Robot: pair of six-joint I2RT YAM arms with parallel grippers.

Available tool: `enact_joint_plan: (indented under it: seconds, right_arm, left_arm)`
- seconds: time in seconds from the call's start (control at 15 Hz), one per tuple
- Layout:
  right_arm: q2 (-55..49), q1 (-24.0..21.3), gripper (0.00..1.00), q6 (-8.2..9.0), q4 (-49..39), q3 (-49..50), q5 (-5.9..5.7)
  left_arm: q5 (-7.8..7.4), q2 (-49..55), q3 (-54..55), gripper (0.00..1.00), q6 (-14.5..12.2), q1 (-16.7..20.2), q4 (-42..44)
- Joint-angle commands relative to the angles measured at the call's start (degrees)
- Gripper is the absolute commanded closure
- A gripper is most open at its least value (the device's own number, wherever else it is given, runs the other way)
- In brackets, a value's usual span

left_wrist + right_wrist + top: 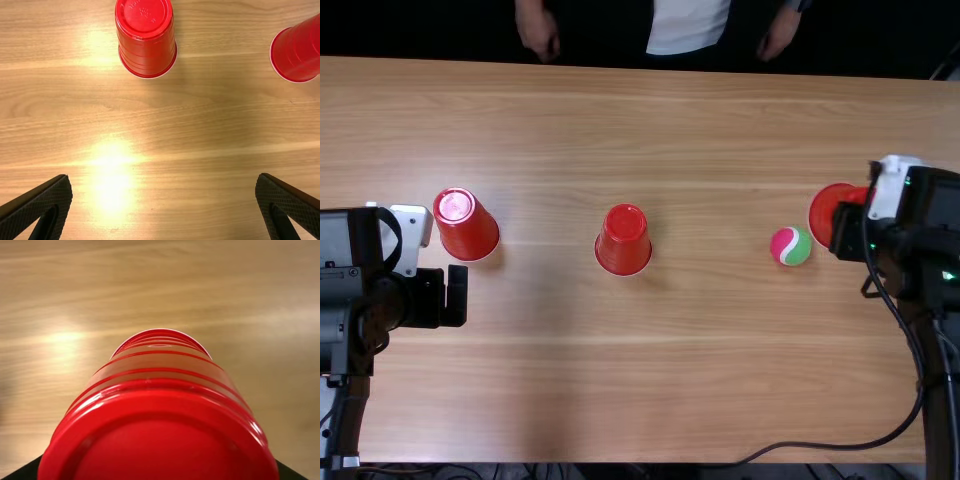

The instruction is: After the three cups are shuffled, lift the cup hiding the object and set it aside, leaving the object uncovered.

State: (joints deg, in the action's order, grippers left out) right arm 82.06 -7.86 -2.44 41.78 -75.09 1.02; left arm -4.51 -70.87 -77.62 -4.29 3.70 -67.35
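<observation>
**Ball uncovered at right of table.** A pink-and-green ball [790, 246] sits in the open on a light brown wooden table [720, 130]. Just beside it is the right cup [828, 212], which the right gripper [847, 224] clasps by its sides. From above, this red plastic cup appears tilted, its wide end toward the ball. In the right wrist view its glossy, ribbed wall tapers to a flat, rimmed base lodged between the black fingers. The ball looks fuzzy, like a small tennis ball, with a pale curved seam between its two colours.

Well apart to the left, the middle cup [623, 240] and the left cup [466, 224] stand upside down on the wood. Each is a ribbed red cone with its circular base uppermost and a thin pale line at the rim. The left gripper [455, 295] hangs near the left cup, on its near side. Its two flat fingers [42, 205], cross-hatched in texture, are spread wide with nothing between them.

The tabletop is matte, with long straight grain running side to side and soft patches of glare. A black cable [820, 448] trails along its near edge at the right. Beyond the far edge the room is dark.
</observation>
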Motion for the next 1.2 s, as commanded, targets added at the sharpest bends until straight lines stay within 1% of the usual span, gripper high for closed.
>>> enact_joint_plan:
  seconds: [0.0, 0.27, 0.4, 0.67, 0.73, 0.8, 0.87, 0.93, 1.0, 1.07, 1.13]
  right_arm:
    - [-1.99, -3.13, 0.77, 0.43, -0.06, 3.46, -0.07]
    - [-3.84, -9.63, 0.77, 0.43, -0.06, 9.35, -0.07]
    - [-3.84, -11.74, 0.77, 0.33, -0.06, 11.98, -0.07]
    - [-2.96, -13.32, 0.76, 0.33, -0.06, 16.55, 0.14]
    - [-2.35, -13.41, 0.74, 0.33, -0.16, 17.08, 0.25]
    - [-0.85, -13.41, 0.70, 0.33, -0.16, 17.52, 0.25]
    - [0.47, -13.41, 0.61, 0.33, -0.16, 17.61, 0.25]
    - [1.43, -13.41, 0.30, 0.22, -0.16, 17.61, 0.25]
    - [1.79, -13.41, 0.11, 0.22, -0.06, 17.70, 0.25]
    - [1.87, -13.41, 0.01, 0.22, -0.16, 17.61, 0.25]
    - [2.05, -13.41, 0.00, 0.22, -0.16, 17.61, 0.25]
  left_arm:
    - [0.19, 0.47, -0.16, 0.00, -0.13, -0.72, -0.04]
    - [-0.02, 0.47, 0.02, 0.00, -0.13, -0.72, -0.04]
    - [-0.13, 0.47, 0.02, 0.00, -0.13, -0.80, -0.04]
    - [-0.13, 0.47, 0.02, 0.00, -0.13, -1.51, -0.25]
    - [-0.13, 0.47, 0.02, 0.00, -0.13, -1.51, -0.25]
    - [-0.02, 0.47, 0.02, 0.00, -0.13, -1.51, -0.25]
    - [0.08, 0.47, 0.02, 0.00, -0.13, -1.51, -0.25]
    - [0.08, 0.47, 0.02, 0.00, -0.13, -1.51, -0.25]
    - [0.19, 0.47, 0.02, 0.00, -0.13, -1.51, -0.25]
    - [0.19, 0.47, 0.02, 0.00, -0.13, -1.51, -0.04]
    - [0.19, 0.47, 0.02, 0.00, -0.13, -1.42, -0.04]
